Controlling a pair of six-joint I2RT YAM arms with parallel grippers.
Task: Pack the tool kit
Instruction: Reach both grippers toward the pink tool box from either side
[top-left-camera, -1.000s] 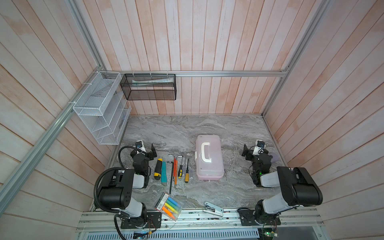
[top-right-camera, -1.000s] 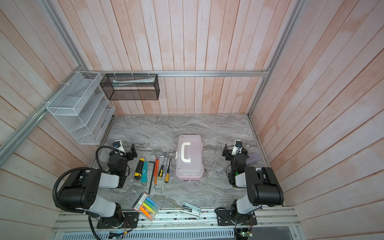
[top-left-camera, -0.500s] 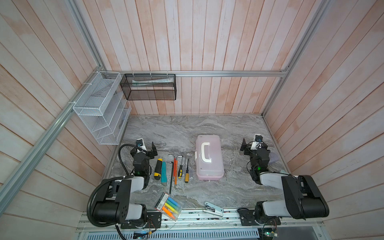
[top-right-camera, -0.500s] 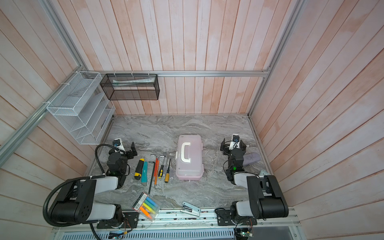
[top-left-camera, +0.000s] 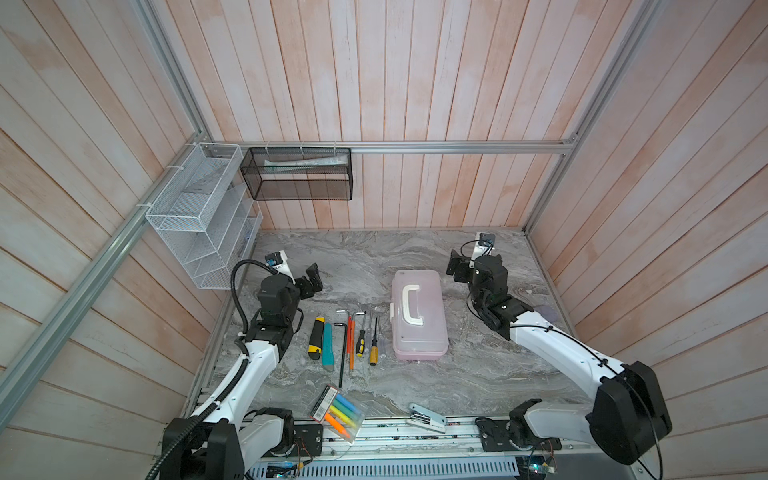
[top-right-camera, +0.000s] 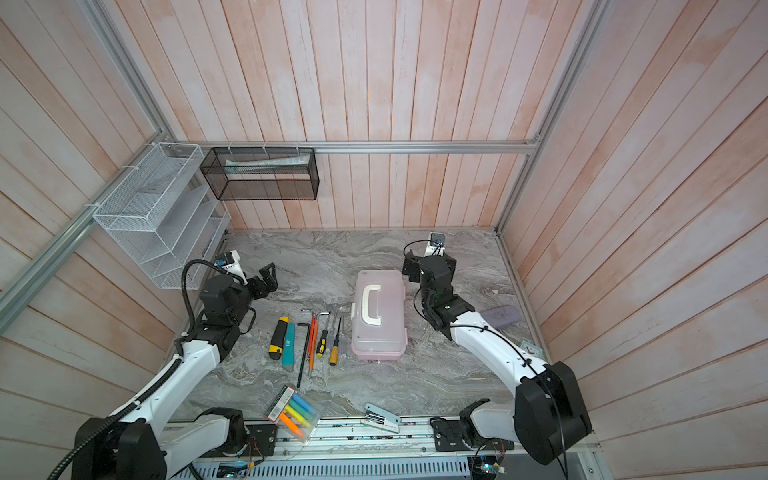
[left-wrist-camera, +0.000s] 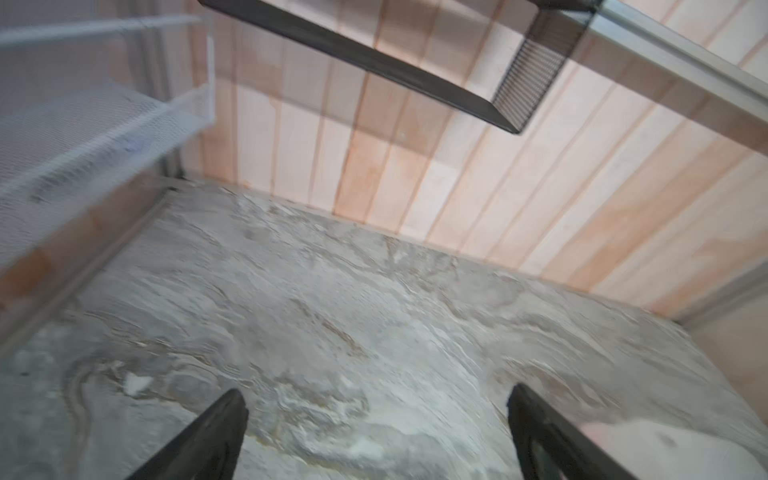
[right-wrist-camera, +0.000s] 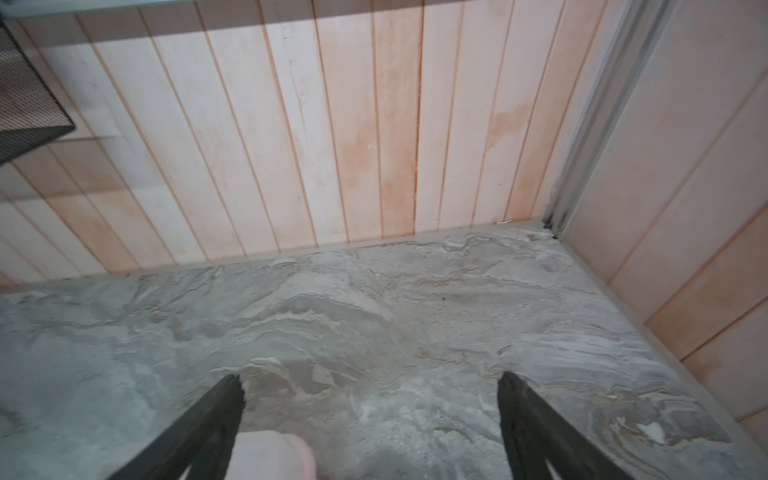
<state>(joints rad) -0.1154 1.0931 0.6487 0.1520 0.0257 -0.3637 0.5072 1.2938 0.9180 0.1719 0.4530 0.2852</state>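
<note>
The tool kit's pale pink box (top-left-camera: 419, 316) (top-right-camera: 378, 316) lies shut mid-table, white handle up. To its left lies a row of tools: a yellow-black utility knife (top-left-camera: 316, 337), a teal knife (top-left-camera: 327, 344), a long black hex key (top-left-camera: 343, 353), orange and yellow-handled screwdrivers (top-left-camera: 360, 341). My left gripper (top-left-camera: 303, 276) (left-wrist-camera: 376, 399) hangs open and empty above bare table behind the row. My right gripper (top-left-camera: 461, 266) (right-wrist-camera: 371, 380) is open and empty by the box's far right corner (right-wrist-camera: 270, 455), which shows next to one finger.
A clear pack of coloured highlighters (top-left-camera: 338, 411) and a white stapler (top-left-camera: 426, 419) lie at the front edge. A white wire rack (top-left-camera: 199, 220) hangs on the left wall, a black mesh basket (top-left-camera: 297, 174) on the back wall. Walls close in on three sides.
Both arms have stretched out and lifted from their folded rest. Each gripper has travelled toward the back wall, the right one coming alongside the box's far end.
</note>
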